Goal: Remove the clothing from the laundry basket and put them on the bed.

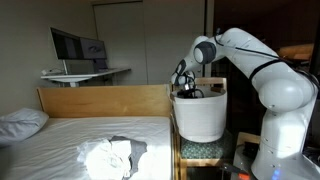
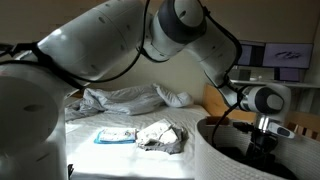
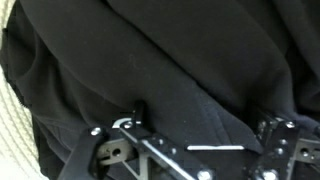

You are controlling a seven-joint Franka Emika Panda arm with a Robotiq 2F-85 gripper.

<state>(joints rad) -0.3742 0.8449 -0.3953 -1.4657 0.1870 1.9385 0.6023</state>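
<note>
The white laundry basket (image 1: 200, 122) stands beside the bed (image 1: 60, 140) and shows at the lower right in an exterior view (image 2: 215, 162). Black clothing (image 3: 150, 50) fills it. My gripper (image 3: 200, 118) is down inside the basket, also seen in both exterior views (image 1: 187, 88) (image 2: 262, 135). Its fingers are spread wide and open, with the tips against the black cloth and a fold lying between them. A pile of white and grey clothes (image 1: 110, 155) lies on the bed, also visible in an exterior view (image 2: 160, 135).
A wooden bed board (image 1: 100, 100) stands at the end of the bed. A pillow (image 1: 20, 122) and crumpled bedding (image 2: 120, 97) lie on the bed, with a flat blue-white item (image 2: 115, 136). A desk with a monitor (image 1: 75, 45) stands behind.
</note>
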